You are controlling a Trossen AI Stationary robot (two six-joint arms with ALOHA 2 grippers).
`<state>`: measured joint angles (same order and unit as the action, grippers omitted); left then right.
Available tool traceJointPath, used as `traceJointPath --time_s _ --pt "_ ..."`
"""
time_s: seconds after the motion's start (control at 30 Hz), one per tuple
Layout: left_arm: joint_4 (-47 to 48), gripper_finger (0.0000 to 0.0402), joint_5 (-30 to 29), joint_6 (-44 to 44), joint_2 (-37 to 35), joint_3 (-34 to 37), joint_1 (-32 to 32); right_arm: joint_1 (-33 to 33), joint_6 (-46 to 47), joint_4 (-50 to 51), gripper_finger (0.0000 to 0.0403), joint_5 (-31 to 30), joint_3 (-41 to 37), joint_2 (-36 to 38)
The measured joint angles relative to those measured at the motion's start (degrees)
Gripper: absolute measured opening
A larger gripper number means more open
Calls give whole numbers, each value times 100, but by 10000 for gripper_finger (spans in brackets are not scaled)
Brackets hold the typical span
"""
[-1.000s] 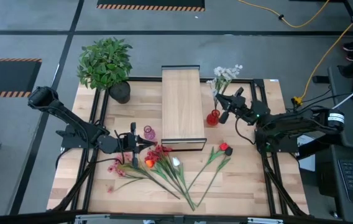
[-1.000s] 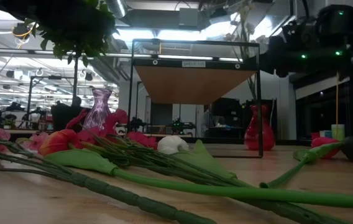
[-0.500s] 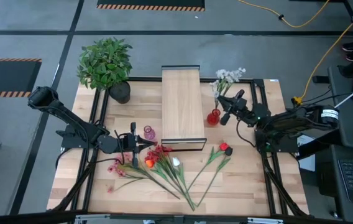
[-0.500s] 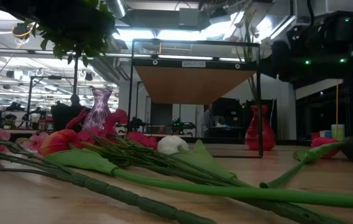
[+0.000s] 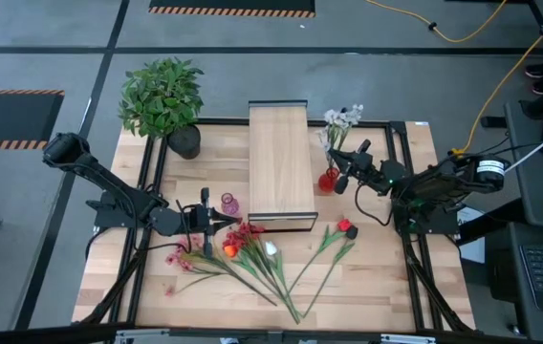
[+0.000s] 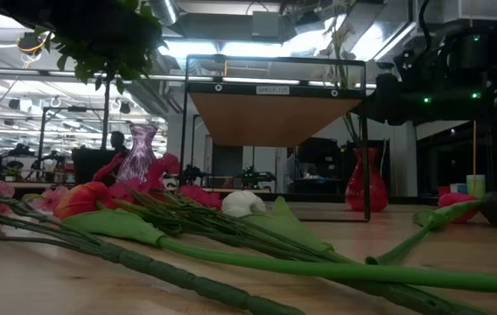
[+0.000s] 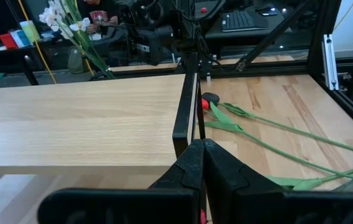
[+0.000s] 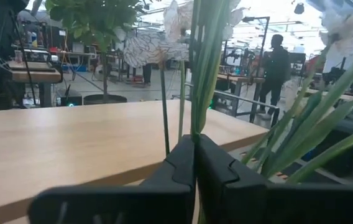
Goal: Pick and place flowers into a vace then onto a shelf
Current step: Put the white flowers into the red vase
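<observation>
R gripper [image 5: 341, 180], shut on the white flower stems [image 8: 204, 68], has moved down w/ the blossoms [image 5: 340, 118], stems now over the red vase [image 5: 328, 180] beside the shelf [image 5: 279, 158]; insertion looks near; L gripper [image 5: 216, 223] shut, empty, waits by loose flowers [image 5: 252, 253] on table [image 5: 386, 277]

High view overhead; low level; all share shelf [image 5: 280, 158].

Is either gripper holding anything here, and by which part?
The right gripper is shut on the white flowers' green stalks, above the red vase. The left gripper holds nothing.
</observation>
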<state>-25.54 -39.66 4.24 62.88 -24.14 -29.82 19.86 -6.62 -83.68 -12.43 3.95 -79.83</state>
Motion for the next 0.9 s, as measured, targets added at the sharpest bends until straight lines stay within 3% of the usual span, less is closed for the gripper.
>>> traceJointPath --time_s 0.2,0.57,0.9 --pt "0 4 2 3 0 0 -1 -1 -166 100 45 186 -2 -2" --pt "0 4 5 5 -1 0 -1 -26 -220 92 144 199 -7 -2" --pt "0 4 7 5 0 0 -2 -26 -292 207 171 172 -9 130"
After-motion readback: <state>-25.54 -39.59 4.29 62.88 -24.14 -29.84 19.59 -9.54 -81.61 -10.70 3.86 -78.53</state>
